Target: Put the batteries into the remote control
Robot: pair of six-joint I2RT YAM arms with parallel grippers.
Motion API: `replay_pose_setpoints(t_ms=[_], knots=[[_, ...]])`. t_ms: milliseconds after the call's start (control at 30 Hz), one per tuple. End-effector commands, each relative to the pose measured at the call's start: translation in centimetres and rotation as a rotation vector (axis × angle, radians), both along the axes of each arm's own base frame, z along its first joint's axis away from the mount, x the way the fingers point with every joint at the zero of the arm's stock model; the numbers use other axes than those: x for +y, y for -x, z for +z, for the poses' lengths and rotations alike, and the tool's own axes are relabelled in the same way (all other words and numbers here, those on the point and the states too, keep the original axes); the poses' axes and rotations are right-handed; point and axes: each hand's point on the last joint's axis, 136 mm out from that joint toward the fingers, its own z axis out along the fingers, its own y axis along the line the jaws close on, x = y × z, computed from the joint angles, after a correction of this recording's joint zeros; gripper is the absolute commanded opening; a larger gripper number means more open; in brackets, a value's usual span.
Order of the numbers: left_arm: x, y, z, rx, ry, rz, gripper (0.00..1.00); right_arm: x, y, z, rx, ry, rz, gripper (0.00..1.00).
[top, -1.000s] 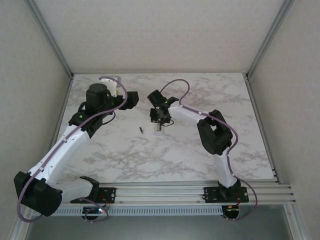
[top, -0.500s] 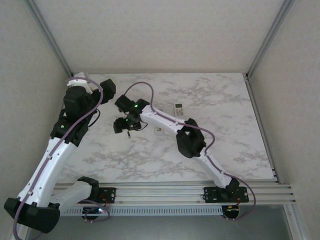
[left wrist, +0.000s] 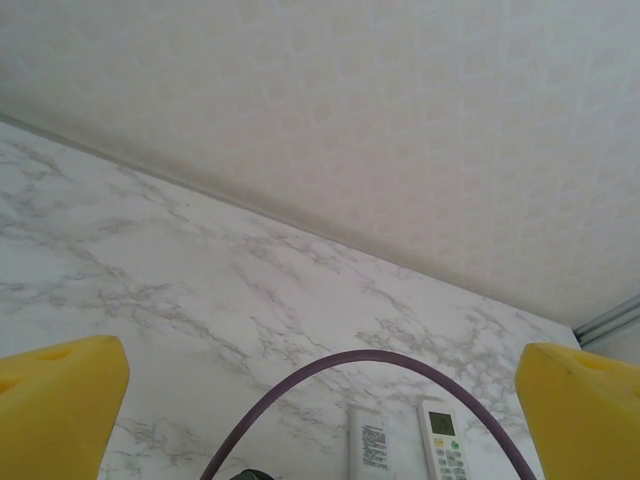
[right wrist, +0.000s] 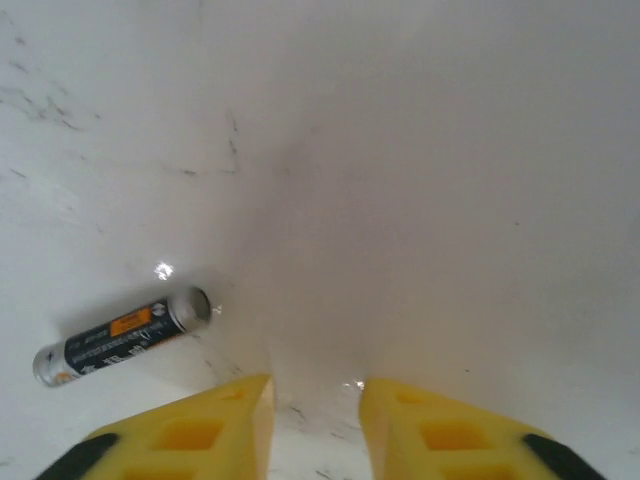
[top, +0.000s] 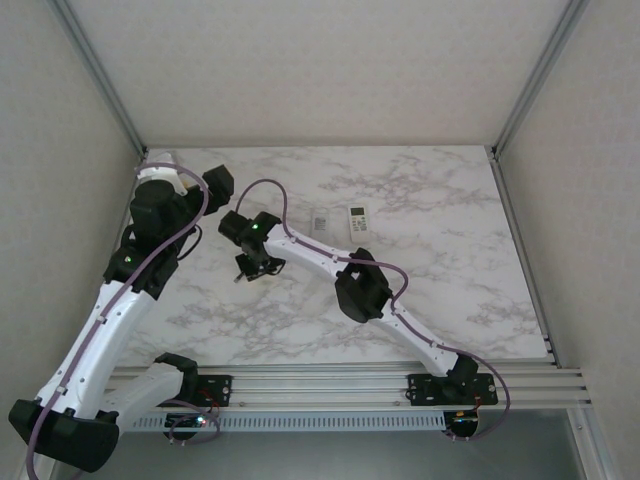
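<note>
left tool — spread wide | right tool — narrowly parted, nothing gripped | battery — laid on table, just beside it

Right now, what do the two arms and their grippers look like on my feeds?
Both the left arm and the right arm have white links, bulky black joint housings and a purple cable running alongside. A small green light glows near the right wrist. The left gripper and right gripper carry blocky yellow fingers, the right ones edged black at the base.
</note>
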Motion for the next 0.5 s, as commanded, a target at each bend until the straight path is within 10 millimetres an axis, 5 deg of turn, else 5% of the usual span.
replay_pose_setpoints(t_ms=[0, 267, 467], knots=[[-0.6, 0.0, 0.7, -0.034, 0.008, -0.031, 1.0, -2.8, 2.0, -2.7, 0.066, 0.142, 0.036, 0.28], [0.2, -0.1, 0.3, -0.015, -0.03, 0.013, 0.99, -0.2, 0.6, 3.8, 0.047, -0.107, -0.028, 0.33], [1.8, -0.1, -4.2, 0.196, -0.126, 0.067, 0.95, -3.8, -2.4, 10.1, -0.058, -0.254, -0.204, 0.35]])
